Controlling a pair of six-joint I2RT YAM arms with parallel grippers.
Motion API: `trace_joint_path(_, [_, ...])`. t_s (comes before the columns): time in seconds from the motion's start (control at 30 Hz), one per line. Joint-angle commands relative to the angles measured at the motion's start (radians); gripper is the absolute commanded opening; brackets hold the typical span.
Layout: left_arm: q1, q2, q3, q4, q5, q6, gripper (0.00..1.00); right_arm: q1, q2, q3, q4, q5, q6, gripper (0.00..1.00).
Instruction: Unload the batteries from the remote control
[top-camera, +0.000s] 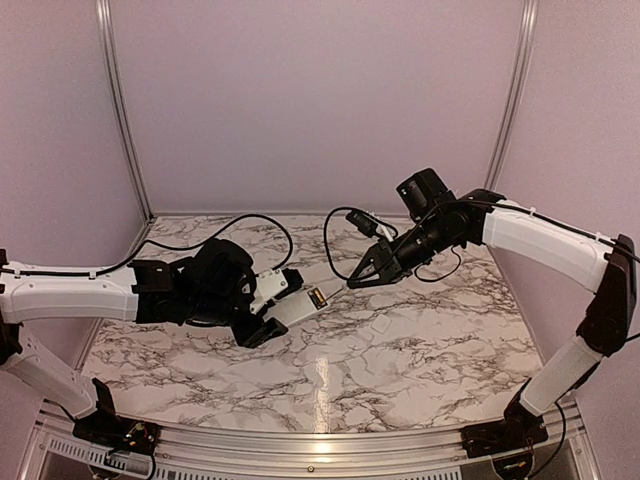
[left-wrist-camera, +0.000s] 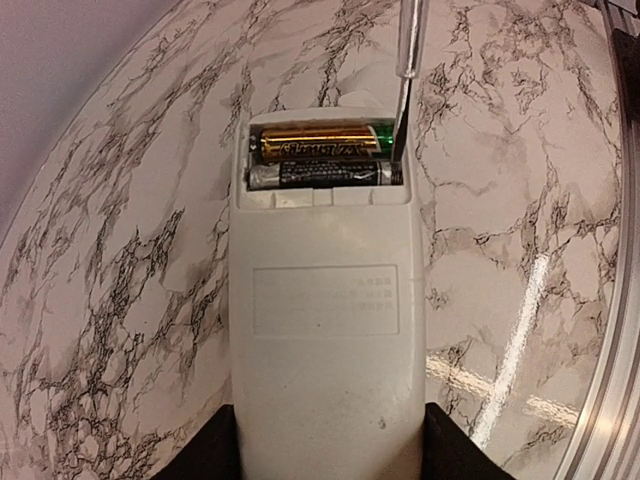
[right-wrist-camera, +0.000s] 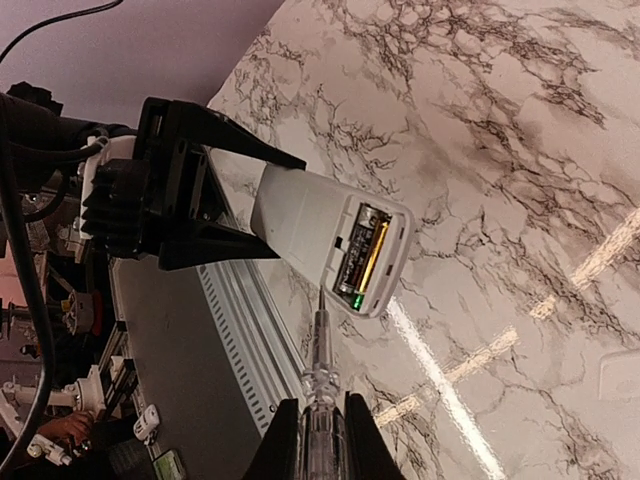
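My left gripper (top-camera: 268, 308) is shut on the near end of the white remote control (top-camera: 300, 305) and holds it with the open battery compartment facing up. In the left wrist view the remote (left-wrist-camera: 325, 320) runs away from the gripper (left-wrist-camera: 328, 448). Two batteries lie side by side in the compartment, a gold one (left-wrist-camera: 320, 143) and a dark one (left-wrist-camera: 320, 174). My right gripper (right-wrist-camera: 322, 435) is shut on a clear-handled screwdriver (right-wrist-camera: 320, 370). The screwdriver's tip (left-wrist-camera: 396, 150) touches the compartment's right end, beside the batteries (right-wrist-camera: 365, 255).
Black cables (top-camera: 270, 225) loop over the back of the marble table (top-camera: 400, 360). A small flat white piece (right-wrist-camera: 618, 375) lies on the table at the right edge of the right wrist view. Aluminium posts (top-camera: 120, 110) and pale walls enclose the table.
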Motion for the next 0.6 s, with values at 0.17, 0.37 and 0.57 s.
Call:
trace_joint_path(0.17, [0.000,0.137,-0.028,0.039,-0.035,-0.075,0.01,-0.005,-0.032,0.112,-0.149,0.236,-0.028,0.00])
trace_joint_path(0.37, [0.000,0.198,-0.023,0.071,-0.060,-0.138,0.02,-0.003,-0.050,0.077,-0.186,0.443,0.006,0.00])
trace_joint_path(0.57, [0.000,0.273,0.022,0.059,-0.106,-0.184,0.02,0.010,-0.020,0.056,-0.194,0.504,0.134,0.00])
